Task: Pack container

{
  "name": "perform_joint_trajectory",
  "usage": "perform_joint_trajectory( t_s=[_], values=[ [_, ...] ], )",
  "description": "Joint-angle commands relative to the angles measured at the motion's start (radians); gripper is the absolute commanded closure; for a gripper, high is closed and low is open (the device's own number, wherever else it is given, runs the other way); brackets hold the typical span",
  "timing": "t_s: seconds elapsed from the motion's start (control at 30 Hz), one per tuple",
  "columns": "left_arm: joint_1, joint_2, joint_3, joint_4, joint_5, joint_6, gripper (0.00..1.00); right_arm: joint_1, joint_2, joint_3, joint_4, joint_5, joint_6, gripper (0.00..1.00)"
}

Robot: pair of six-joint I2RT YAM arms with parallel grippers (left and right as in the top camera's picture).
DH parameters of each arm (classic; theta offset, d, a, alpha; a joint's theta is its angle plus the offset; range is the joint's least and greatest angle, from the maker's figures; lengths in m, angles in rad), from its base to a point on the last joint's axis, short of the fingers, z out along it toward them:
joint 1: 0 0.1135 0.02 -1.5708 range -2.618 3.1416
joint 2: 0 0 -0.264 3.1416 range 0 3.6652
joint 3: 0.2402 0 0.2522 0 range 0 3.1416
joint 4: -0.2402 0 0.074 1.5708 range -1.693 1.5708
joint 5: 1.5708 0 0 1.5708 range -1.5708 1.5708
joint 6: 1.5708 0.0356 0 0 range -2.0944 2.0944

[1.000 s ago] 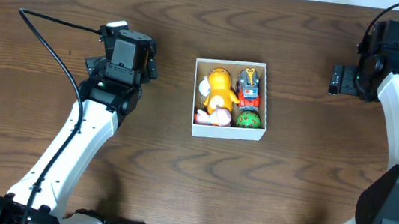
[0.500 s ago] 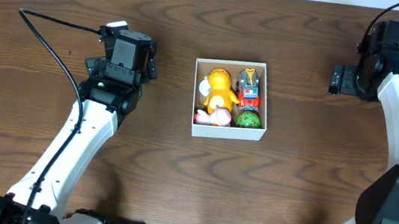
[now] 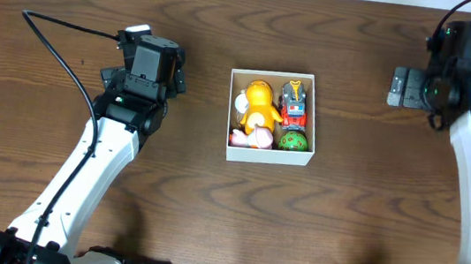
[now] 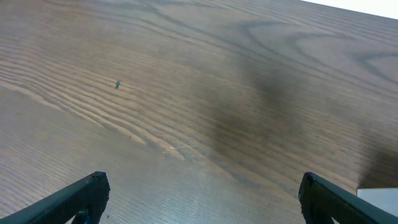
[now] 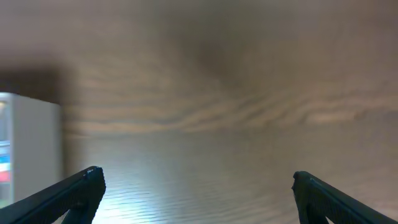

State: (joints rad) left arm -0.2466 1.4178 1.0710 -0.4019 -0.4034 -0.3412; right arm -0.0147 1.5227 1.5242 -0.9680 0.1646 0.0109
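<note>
The container [image 3: 267, 156], a small square box with thin white walls, sits at the table's middle. It holds a yellow duck toy [image 3: 259, 104], a red toy truck [image 3: 294, 103], a green ball [image 3: 293, 141] and a pink toy [image 3: 253, 137]. My left gripper [image 3: 149, 51] is to the left of the box, open and empty; the left wrist view shows its spread fingers [image 4: 199, 193] over bare wood. My right gripper [image 3: 405, 87] is to the right of the box, open and empty; the right wrist view [image 5: 198, 186] is blurred, with a box wall [image 5: 28, 143] at its left edge.
The dark wooden table [image 3: 209, 209] runs across the overhead view. A black cable [image 3: 60, 36] trails from the left arm. A white box corner [image 4: 379, 198] shows at the lower right of the left wrist view.
The right arm has shifted a little toward the right and far edge; its wrist view is motion-blurred. The left arm and the toys in the box have not moved.
</note>
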Motion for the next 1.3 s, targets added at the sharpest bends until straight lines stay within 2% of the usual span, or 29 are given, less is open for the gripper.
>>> perform_joint_trajectory(
  t_s=[0.0, 0.3, 0.6, 0.87, 1.1, 1.27],
  values=[
    [0.003, 0.0, -0.006, -0.005, -0.02, -0.012, 0.02, 0.058, -0.129, 0.004, -0.001, 0.004, -0.008, 0.01],
    [0.003, 0.0, -0.006, -0.005, -0.02, -0.012, 0.02, 0.175, -0.44, 0.004, -0.002, 0.004, -0.008, 0.01],
    [0.003, 0.0, -0.006, -0.006, -0.02, -0.012, 0.02, 0.175, -0.763, 0.004, -0.025, 0.002, -0.008, 0.01],
    [0.003, 0.0, -0.006, -0.005, -0.02, -0.012, 0.02, 0.156, -1.019, 0.004, -0.137, -0.15, -0.008, 0.01],
    [0.003, 0.0, -0.006, -0.006, -0.02, -0.012, 0.02, 0.123, -1.171, -0.006, -0.196, -0.182, -0.007, 0.01],
    [0.003, 0.0, -0.006, -0.005, -0.02, -0.012, 0.02, 0.095, -1.253, -0.105, -0.193, -0.222, -0.005, 0.01]
  ],
)
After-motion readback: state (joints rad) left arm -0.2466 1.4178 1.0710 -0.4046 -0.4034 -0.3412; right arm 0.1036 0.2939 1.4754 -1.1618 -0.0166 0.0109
